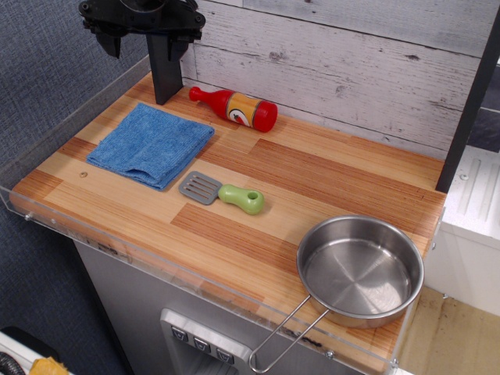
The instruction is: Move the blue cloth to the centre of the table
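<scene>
Gripper: the gripper is hanging at the top left, above the table's back corner; only its black body and a dark post below are showing, with the jaws wide apart.
Cloth position: the blue cloth is lying flat and folded on the left part of the table, just in front of the post, well short of centre.
Handling: the cloth is looking soft, light and limp (likely to drape or unfold when lifted); a pinch at the folded near edge or a corner is looking best.
Neighbours: the spatula is lying just beside the cloth's right corner.
Count: one cloth, one spatula, one red bottle, one steel pan.
</scene>
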Available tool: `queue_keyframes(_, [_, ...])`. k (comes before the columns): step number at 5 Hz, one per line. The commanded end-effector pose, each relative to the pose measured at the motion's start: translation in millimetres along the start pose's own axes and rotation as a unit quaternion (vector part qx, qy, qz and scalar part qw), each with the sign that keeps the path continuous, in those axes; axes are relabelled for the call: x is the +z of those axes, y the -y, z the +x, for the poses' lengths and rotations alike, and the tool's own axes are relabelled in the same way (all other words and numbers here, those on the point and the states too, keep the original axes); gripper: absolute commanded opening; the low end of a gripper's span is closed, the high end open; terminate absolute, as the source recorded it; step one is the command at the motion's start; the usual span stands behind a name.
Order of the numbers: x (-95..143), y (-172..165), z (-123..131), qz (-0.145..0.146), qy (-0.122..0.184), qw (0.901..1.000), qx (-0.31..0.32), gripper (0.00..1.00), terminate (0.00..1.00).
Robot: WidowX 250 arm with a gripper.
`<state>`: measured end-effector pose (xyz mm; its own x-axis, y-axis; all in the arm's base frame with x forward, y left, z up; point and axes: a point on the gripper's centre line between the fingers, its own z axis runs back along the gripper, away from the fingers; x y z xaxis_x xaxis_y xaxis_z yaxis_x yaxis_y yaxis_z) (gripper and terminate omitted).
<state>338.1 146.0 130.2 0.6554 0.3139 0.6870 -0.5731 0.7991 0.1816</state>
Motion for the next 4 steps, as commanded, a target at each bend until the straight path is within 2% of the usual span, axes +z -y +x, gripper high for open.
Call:
queue_keyframes(1, [0.0,0.0,0.0,0.000,0.000,1.0000,0.000,1.00,0.00])
queue_keyframes(4, [2.1,-9.8,-9.9,0.016,-0.047,0.9961,0.073,1.00,0.00])
